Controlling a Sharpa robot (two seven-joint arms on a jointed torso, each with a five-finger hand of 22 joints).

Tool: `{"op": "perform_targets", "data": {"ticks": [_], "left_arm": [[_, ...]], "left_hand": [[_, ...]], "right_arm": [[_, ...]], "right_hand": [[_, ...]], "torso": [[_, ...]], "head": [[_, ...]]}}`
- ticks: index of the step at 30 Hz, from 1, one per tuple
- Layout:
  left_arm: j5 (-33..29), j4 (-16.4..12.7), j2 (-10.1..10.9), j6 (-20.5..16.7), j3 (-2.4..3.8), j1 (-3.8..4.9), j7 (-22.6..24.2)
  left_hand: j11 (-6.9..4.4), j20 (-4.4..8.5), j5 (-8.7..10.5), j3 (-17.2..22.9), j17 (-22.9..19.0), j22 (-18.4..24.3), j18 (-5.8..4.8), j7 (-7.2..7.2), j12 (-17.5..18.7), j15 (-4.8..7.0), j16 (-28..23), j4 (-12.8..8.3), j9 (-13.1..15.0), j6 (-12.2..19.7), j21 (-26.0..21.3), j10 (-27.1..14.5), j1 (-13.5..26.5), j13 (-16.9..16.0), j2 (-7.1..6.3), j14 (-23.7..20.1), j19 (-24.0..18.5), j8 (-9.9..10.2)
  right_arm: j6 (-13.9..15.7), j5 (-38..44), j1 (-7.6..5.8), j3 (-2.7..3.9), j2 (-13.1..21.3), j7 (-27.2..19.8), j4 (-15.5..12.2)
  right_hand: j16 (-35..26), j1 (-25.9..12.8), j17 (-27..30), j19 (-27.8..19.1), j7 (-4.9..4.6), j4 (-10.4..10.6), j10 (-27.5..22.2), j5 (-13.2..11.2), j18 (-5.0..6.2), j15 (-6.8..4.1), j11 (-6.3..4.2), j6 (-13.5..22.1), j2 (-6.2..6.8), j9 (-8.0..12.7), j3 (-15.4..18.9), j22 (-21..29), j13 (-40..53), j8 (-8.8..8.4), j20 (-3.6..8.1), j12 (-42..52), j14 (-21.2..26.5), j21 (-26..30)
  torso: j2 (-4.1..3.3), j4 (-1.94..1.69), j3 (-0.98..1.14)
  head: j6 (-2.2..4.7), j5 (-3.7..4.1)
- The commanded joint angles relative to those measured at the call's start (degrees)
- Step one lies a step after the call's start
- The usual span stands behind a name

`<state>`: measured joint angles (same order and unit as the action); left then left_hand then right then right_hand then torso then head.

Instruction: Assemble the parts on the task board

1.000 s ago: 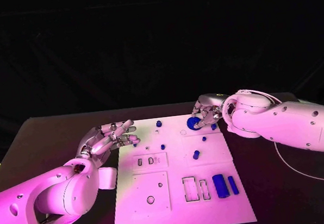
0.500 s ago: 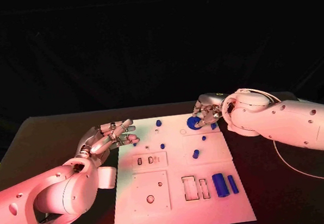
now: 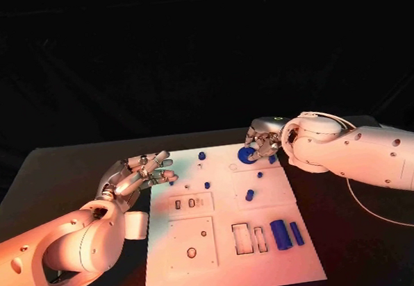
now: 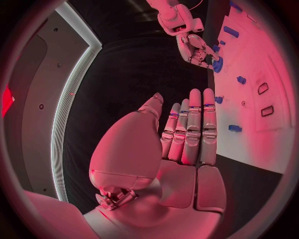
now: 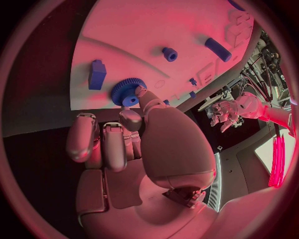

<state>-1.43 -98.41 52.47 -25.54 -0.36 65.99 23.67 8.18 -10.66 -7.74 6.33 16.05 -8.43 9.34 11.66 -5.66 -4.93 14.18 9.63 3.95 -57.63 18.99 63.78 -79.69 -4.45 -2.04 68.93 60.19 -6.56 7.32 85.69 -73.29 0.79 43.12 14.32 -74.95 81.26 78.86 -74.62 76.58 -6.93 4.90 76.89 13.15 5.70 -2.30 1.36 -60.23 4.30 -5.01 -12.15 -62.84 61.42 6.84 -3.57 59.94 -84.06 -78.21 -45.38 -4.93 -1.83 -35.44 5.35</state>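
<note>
The white task board (image 3: 230, 252) lies mid-table. My right hand (image 3: 263, 142) hovers over its far right corner and pinches a blue toothed gear (image 3: 247, 155) between thumb and finger; the right wrist view shows the gear (image 5: 127, 92) just above the board, beside a blue block (image 5: 96, 74). My left hand (image 3: 140, 175) is at the board's left edge, holding nothing, its fingers (image 4: 190, 129) stretched out straight. Small blue pegs (image 3: 207, 184) stand on the far half. A thick blue cylinder (image 3: 280, 235) and a slimmer one (image 3: 296, 233) lie at the near right.
Rectangular slots (image 3: 242, 239) and round holes (image 3: 191, 252) mark the board's near half. A cable (image 3: 377, 218) runs over the black table to the right of the board. The board (image 4: 261, 99) and my right hand (image 4: 196, 50) also appear in the left wrist view.
My right hand has closed slightly more on the gear. The left hand has barely shifted.
</note>
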Motion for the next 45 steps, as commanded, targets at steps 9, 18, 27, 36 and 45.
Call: {"op": "perform_targets", "data": {"ticks": [9,18,27,36,45], "left_arm": [[-0.05,-0.12,-0.13,1.3,0.04,0.06,0.3],[-0.05,-0.06,-0.23,1.33,0.04,0.06,0.31],[-0.05,0.04,-0.28,1.37,0.04,0.06,0.32],[-0.05,0.2,-0.39,1.42,0.04,0.06,0.31],[-0.05,0.27,-0.47,1.54,0.04,0.06,0.27]], "left_hand": [[0.12,-0.33,0.27,0.05,0.18,0.09,1.05,0.22,0.41,0.08,-0.32,-0.6,0.01,0.12,-0.3,-0.02,-0.68,-0.08,0.04,-0.37,-0.2,0.25],[0.11,-0.32,0.27,0.12,0.24,0.1,1.05,0.21,0.44,0.09,-0.34,-0.69,0.02,0.1,-0.31,0.0,-0.77,-0.08,0.09,-0.36,-0.19,0.26],[0.1,-0.32,0.26,0.16,0.28,0.1,1.05,0.21,0.46,0.1,-0.35,-0.76,0.02,0.09,-0.31,0.02,-0.82,-0.09,0.12,-0.36,-0.18,0.27],[0.1,-0.32,0.26,0.16,0.28,0.1,1.05,0.21,0.46,0.1,-0.35,-0.76,0.02,0.09,-0.31,0.02,-0.82,-0.09,0.12,-0.36,-0.18,0.27],[0.1,-0.32,0.26,0.16,0.29,0.1,1.05,0.21,0.46,0.1,-0.35,-0.76,0.02,0.09,-0.31,0.02,-0.82,-0.09,0.12,-0.36,-0.18,0.28]], "right_arm": [[11.47,7.58,0.3,-0.17,-0.35,0.05,-6.15],[10.06,8.98,0.28,-0.38,-4.99,0.87,-7.2],[8.89,10.04,1.24,-1.02,-9.75,1.56,-5.04],[7.48,10.34,1.86,-1.33,-11.44,1.94,-3.67],[7.78,11.71,1.94,-1.39,-11.8,4.21,-3.05]], "right_hand": [[0.87,0.22,-0.96,1.16,1.41,-0.29,1.24,0.68,-0.76,-1.05,-0.76,-3.63,-1.47,-1.27,-2.9,-2.01,1.91,1.3,0.56,1.45,-3.61,-1.24],[0.74,-0.97,-0.69,1.08,1.34,0.15,1.02,0.34,-0.76,-1.05,-0.71,-3.48,-1.18,-1.29,-3.7,-1.97,1.7,0.84,0.63,0.79,-3.53,-1.24],[0.61,-1.7,-0.46,1.29,1.24,0.4,0.7,0.2,-0.85,-1.0,-0.63,-3.29,-1.0,-1.29,-4.2,-2.43,1.27,0.49,0.62,0.02,-3.46,-1.45],[0.54,-2.15,-0.34,1.29,1.15,0.47,0.53,0.04,-0.86,-0.95,-0.56,-3.13,-0.69,-1.28,-4.43,-2.44,1.12,0.23,0.59,-0.36,-3.43,-1.47],[0.45,-3.56,-0.22,1.21,0.49,0.72,-1.36,-0.86,-0.86,-0.57,-0.05,-1.67,0.65,-0.93,-4.91,-2.42,-1.74,-1.11,0.31,-4.35,-3.35,-1.44]], "torso": [[0.03,-0.11,-0.11],[-0.03,-0.14,-0.08],[-0.06,-0.16,-0.09],[-0.02,-0.05,0.0],[-0.02,-0.06,0.03]], "head": [[0.28,0.01],[0.22,-0.48],[-0.13,-0.71],[-0.35,-0.94],[-0.35,-0.85]]}}
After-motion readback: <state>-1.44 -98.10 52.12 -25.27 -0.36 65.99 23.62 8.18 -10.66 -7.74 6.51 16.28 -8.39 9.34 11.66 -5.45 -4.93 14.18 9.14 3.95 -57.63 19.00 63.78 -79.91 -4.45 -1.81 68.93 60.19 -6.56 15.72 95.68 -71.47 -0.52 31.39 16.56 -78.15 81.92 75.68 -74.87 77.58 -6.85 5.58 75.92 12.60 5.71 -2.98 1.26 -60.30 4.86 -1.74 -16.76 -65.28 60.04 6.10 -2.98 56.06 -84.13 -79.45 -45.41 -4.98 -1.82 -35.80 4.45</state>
